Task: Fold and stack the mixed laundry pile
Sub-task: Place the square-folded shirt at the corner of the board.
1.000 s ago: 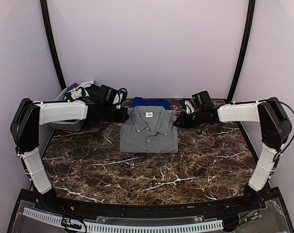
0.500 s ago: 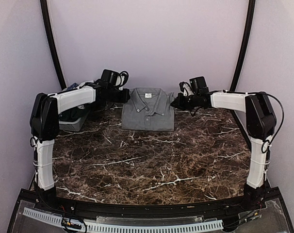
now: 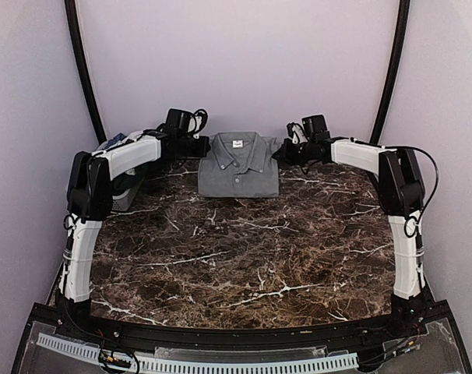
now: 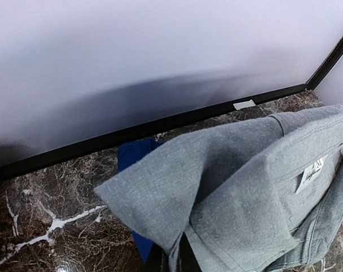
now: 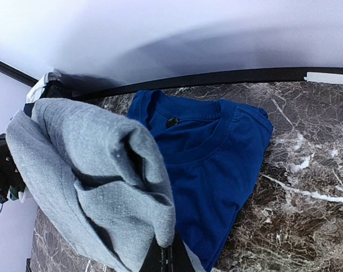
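Dark marble with white veins makes up the counter (image 3: pixel 244 265), closed in by pale lilac walls. The folded grey polo shirt (image 3: pixel 238 164) sits at the middle of the far edge, collar toward the back wall. It is held at both shoulders: the left fingers (image 3: pixel 200 146) are closed tight on its left shoulder fold and the right fingers (image 3: pixel 280 153) on its right one. In each wrist view the cloth bunches and droops out of the pinch, with several layers caught at once.

Beneath it lies the folded blue T-shirt (image 5: pixel 211 153), flat on the counter against the far edge. The polo's pinched edges are raised clear of it. Whether the polo's near hem already rests on the blue shirt or on the marble I cannot tell.

The polo looks light, limp and not slippery. It will keep its fold only if both sides travel level and together. A grip on the outer shoulder folds, catching all the layers, looks right; a single layer would let the fold fall open. It probably needs lowering squarely onto the blue shirt before letting go.

The grey mesh basket (image 3: pixel 115 201) stands at the far left corner, largely behind the left arm.
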You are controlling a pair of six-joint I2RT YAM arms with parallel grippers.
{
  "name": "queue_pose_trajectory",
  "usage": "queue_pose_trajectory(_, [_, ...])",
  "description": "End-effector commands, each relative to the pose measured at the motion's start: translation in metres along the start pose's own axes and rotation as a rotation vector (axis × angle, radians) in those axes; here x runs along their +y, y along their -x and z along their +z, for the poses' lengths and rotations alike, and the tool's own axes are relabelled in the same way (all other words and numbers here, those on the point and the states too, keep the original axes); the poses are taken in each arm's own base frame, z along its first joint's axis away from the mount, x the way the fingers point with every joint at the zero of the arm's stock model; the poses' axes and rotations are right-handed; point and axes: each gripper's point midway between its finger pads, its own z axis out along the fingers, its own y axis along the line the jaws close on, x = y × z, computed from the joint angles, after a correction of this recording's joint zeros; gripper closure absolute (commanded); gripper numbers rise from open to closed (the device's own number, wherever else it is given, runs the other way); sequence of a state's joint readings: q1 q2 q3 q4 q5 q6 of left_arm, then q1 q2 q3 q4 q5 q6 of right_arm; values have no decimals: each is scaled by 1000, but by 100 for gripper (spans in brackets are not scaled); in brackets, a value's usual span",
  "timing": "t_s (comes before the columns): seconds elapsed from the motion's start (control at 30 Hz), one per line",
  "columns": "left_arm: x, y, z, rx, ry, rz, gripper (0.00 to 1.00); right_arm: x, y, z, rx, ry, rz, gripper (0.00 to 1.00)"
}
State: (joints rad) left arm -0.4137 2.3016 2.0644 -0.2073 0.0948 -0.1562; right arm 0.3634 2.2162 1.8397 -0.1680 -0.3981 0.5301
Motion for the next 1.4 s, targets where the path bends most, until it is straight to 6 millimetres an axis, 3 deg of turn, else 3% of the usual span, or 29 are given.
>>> queue_pose_trajectory(0.0, [14, 20, 6, -52, 17, 22, 100, -8, 16, 8, -22, -4, 16, 100])
queue_pose_trajectory(0.77, [54, -2, 71, -50, 77, 30, 98, -66, 7, 58, 28, -86, 71, 100])
queue_pose_trajectory(0.8, [56, -3, 73, -54, 81, 31, 97, -68, 7, 60, 32, -82, 77, 97])
queue_pose_trajectory(0.87, [60, -3, 76, -60, 92, 30, 92, -72, 6, 64, 37, -70, 91, 85])
queue_pose_trajectory(0.93, [63, 1, 77, -74, 95, 29, 83, -74, 7, 65, 39, -64, 102, 64])
queue_pose_trajectory(1.0, [67, 9, 74, -91, 108, 28, 68, -74, 11, 62, 32, -66, 103, 49])
queue_pose_trajectory(1.07, [69, 17, 68, -101, 119, 30, 47, -71, 22, 54, 11, -72, 95, 43])
queue_pose_trajectory(1.23, [65, 51, 37, -143, 134, 43, 33, -63, 53, 23, -42, -63, 78, 38])
queue_pose_trajectory(1.37, [57, 74, 8, -159, 123, 38, 22, -43, 73, -6, -76, -48, 24, 28])
